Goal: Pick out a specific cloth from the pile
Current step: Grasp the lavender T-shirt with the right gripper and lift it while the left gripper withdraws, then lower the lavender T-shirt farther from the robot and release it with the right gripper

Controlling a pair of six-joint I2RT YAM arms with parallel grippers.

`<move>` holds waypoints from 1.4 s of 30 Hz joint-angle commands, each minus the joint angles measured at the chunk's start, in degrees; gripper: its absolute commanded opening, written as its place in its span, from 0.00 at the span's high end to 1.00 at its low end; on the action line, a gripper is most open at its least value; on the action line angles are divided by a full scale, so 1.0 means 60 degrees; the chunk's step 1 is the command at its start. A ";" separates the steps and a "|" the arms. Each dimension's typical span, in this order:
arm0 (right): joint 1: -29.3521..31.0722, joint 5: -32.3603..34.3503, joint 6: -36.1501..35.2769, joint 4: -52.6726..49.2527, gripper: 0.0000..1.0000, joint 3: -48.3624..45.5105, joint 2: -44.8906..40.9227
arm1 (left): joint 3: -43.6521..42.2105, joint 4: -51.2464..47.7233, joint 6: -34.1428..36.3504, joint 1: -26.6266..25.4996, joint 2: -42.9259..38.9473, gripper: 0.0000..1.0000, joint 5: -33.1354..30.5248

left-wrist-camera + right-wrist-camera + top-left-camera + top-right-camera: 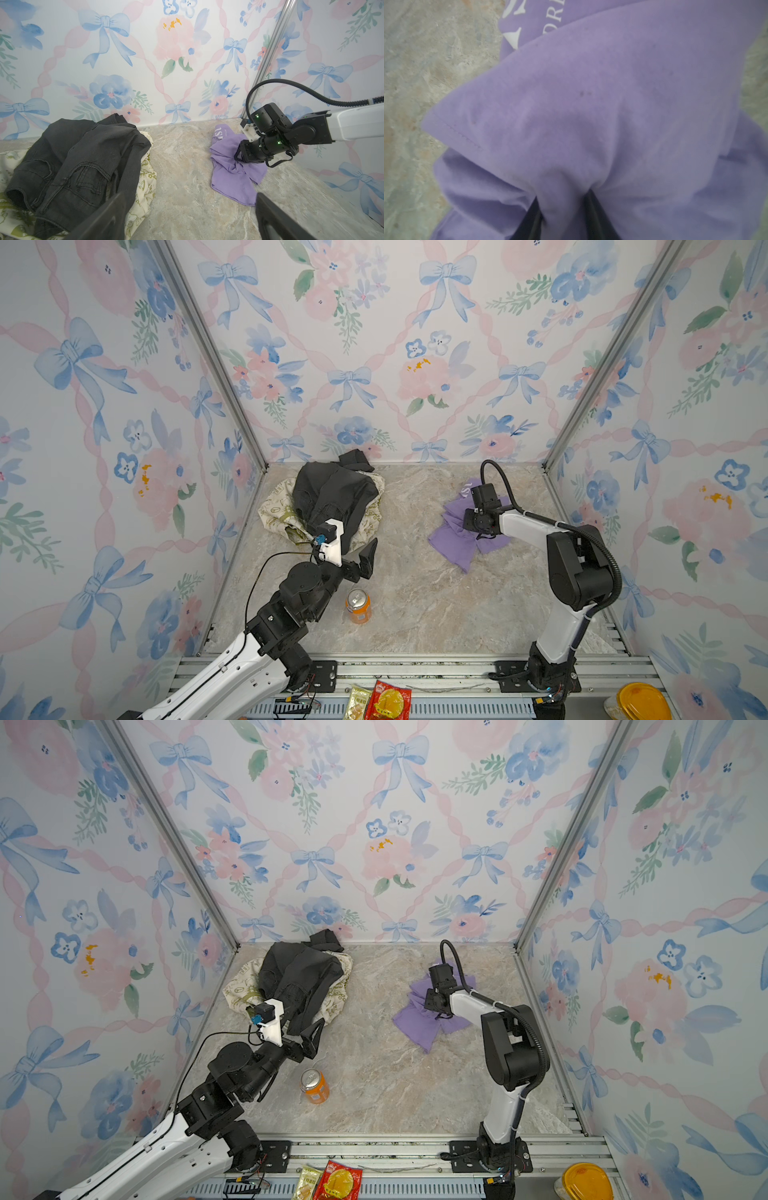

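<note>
Right wrist view: my right jaws are closed on a bunched fold of the cloth (pixel 591 104); the fabric puckers between the 2 dark fingers (pixel 598 218).
Left jaws: wide open and empty, near the front edge of the pile (pixel 332 497).
Where: in both top views the cloth lies crumpled on the worktop (pixel 415 605), on my right side, well apart from the pile.
Handling: I judge it light, limp and thin; it will drape and trail rather than slip.
Hold: a mid-body fold like this may gather several layers; a hem or sleeve edge would lift cleaner.
Risk: the hanging tail may drag on the worktop.
</note>
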 commanded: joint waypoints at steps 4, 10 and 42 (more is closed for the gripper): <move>-0.0417 0.0287 -0.0344 -0.0598 0.94 0.1233 -0.0082 | -0.0219 -0.0136 0.0369 0.0031 0.0122 0.02 0.0408; -0.1352 -0.0070 -0.0885 -0.1033 1.00 0.3857 -0.0134 | -0.0358 -0.0129 0.0377 0.0033 0.0010 0.02 0.0147; -0.2162 0.0331 -0.1966 -0.0754 0.03 -0.2223 -0.8392 | -0.0522 0.0030 -0.0951 0.0047 -0.0519 0.02 -0.2877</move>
